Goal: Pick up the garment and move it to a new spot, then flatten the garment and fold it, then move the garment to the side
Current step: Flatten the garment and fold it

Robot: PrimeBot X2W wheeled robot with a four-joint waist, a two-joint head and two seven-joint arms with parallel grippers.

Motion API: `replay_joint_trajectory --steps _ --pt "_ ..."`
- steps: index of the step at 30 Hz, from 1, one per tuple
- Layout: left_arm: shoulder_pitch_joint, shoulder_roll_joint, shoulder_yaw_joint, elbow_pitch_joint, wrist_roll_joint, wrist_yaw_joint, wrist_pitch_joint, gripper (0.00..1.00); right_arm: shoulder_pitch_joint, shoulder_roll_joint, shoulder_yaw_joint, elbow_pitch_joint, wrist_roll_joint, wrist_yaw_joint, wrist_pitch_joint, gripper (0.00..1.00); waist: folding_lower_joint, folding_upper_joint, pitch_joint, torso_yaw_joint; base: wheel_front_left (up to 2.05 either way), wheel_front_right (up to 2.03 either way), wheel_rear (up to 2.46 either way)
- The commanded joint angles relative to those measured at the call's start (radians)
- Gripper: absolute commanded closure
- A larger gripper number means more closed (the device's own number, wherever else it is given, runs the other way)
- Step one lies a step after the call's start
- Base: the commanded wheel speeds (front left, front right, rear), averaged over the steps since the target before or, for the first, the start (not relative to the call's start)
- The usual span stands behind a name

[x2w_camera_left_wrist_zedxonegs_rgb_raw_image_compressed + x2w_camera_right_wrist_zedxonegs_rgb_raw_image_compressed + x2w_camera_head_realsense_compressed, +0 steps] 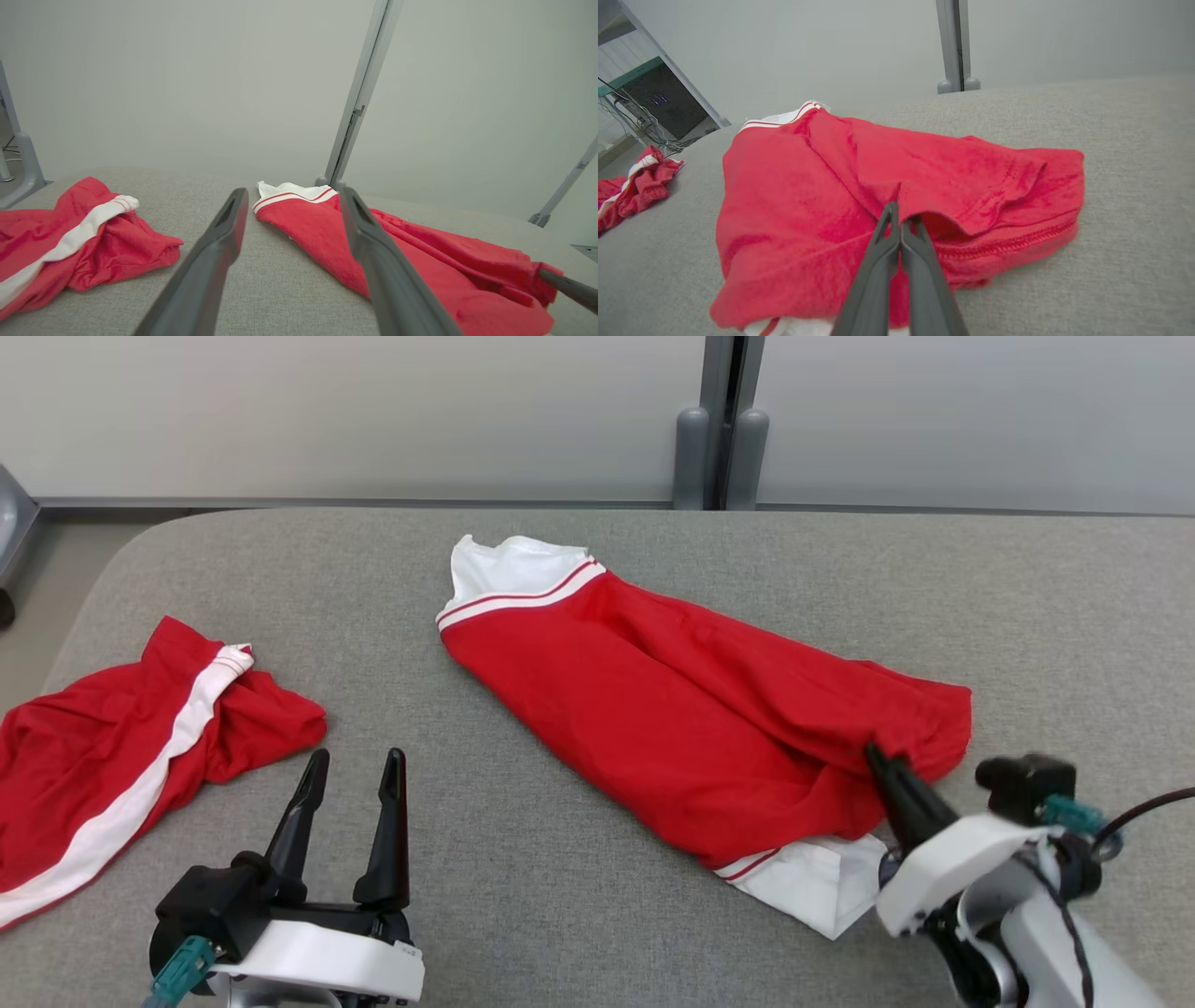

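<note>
Garment [691, 728] red, white striped trim at both ends, lying rumpled and diagonal mid-table; right gripper [900, 219] fingers clenched on red fold at its near right end; left gripper [355, 765] released wide, apart from cloth; table [560, 896] grey, fabric-covered; second red garment [121, 747] bunched at left; pale wall [373, 411], grey post [719, 448] behind

No readable text, no labels, no brand marks, no numbers, no signs
</note>
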Motion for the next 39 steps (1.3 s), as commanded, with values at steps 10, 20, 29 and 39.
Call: replay_joint_trajectory --steps 10,20,29,39 --pt "-0.119 -0.036 -0.044 0.005 0.022 -0.034 -0.003 0.0 -0.37 -0.183 -0.008 0.012 -0.019 0.002 0.029 1.0 0.0 0.0 0.19 0.077 0.0 0.0 0.0" --pt "-0.242 -0.104 -0.082 0.05 0.051 -0.08 -0.008 0.0 -0.706 -0.333 0.055 0.147 0.055 0.002 0.104 1.0 0.0 0.0 0.356 0.193 0.0 0.0 0.0" --pt "-0.268 -0.142 -0.076 0.108 0.075 -0.119 -0.009 0.0 -0.805 -0.321 0.128 0.383 0.148 0.002 0.063 0.0 0.0 0.0 0.319 0.208 0.0 0.0 0.0" --pt "-0.195 -0.096 -0.047 0.132 0.087 -0.115 0.0 0.0 -0.612 -0.272 0.23 0.326 0.217 0.002 -0.145 0.0 0.0 0.0 0.112 0.07 0.0 0.0 0.0"
